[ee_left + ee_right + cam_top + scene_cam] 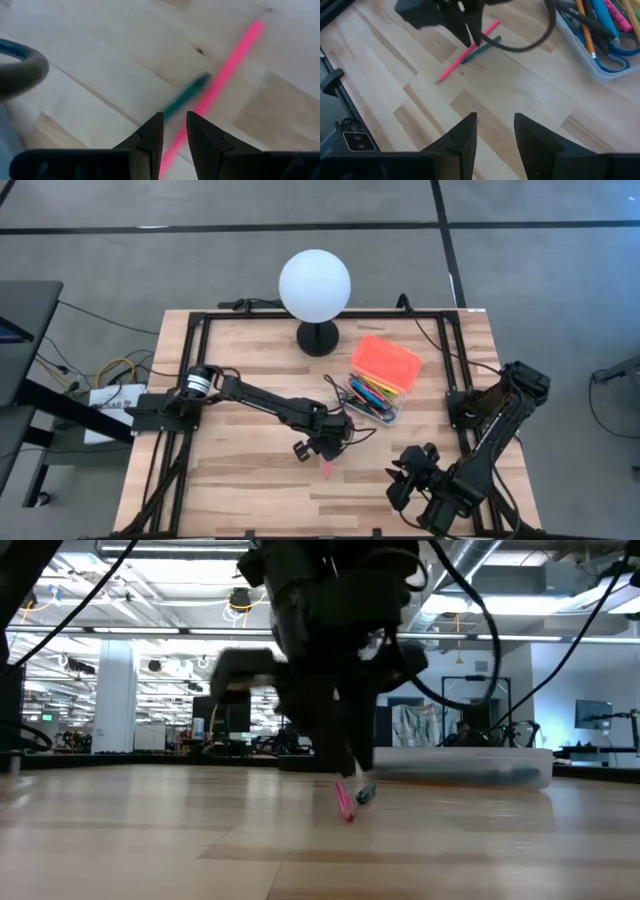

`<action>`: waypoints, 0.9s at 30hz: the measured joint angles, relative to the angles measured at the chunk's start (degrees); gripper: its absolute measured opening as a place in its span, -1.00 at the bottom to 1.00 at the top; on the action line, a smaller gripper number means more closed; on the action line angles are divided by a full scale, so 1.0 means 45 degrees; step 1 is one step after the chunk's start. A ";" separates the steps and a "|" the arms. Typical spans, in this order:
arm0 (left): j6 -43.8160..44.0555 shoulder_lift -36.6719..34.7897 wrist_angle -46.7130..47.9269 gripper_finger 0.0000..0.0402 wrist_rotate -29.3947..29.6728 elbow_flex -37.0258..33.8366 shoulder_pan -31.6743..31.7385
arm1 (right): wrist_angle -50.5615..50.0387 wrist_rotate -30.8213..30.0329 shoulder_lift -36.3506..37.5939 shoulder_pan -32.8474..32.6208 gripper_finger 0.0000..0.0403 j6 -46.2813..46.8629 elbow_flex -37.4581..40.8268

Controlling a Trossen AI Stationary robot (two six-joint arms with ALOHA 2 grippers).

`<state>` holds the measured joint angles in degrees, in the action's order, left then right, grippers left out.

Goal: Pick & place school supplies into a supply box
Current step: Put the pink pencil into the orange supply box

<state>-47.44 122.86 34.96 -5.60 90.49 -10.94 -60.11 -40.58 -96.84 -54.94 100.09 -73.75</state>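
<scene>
My left gripper (pixel 325 450) stands at the table's middle, fingers pointing down, part open above a pink pen (pixel 227 65). A green pen (pixel 186 96) lies on the wood right beside the pink one. The supply box (pixel 385 395), a clear case, stands right of centre with several pens and blue-handled scissors (pixel 620 55) in it. Its orange lid (pixel 387 360) stands open on the far side. My right gripper (pixel 405 475) is open and empty over the near right of the table. My left gripper has the pink pen's shaft (pixel 172 145) below its two fingers, coming from above with the fingers across the pen. In the low view the pen lies flat on the table below the fingertips.
A white globe lamp (pixel 315 285) on a black foot stands at the far middle. Black frame rails run along the table's edges. A black cable (pixel 540 40) hangs from the left arm near the pens. Bare wood lies at the near left.
</scene>
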 joint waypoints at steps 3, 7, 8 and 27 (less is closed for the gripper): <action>0.0000 0.0184 0.0190 -0.60 0.0028 -0.0007 0.0000 | 0.0043 -0.0003 0.0000 0.0010 -0.39 0.0000 0.0002; -0.0258 0.0352 0.0378 -0.60 0.0066 -0.0007 -0.0010 | 0.0046 0.0000 0.0002 0.0005 -0.39 0.0000 0.0002; -0.0310 0.0401 0.0341 -0.60 0.0056 0.0000 -0.0010 | 0.0048 0.0000 0.0000 0.0006 -0.39 -0.0007 0.0002; 0.1611 0.0579 0.2444 -0.60 0.0111 0.0110 0.0068 | -0.0231 0.0013 0.0005 0.0010 -0.39 -0.0015 0.0002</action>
<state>-40.19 125.47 45.96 -5.10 90.98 -10.63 -61.15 -40.52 -96.82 -54.89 100.03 -73.73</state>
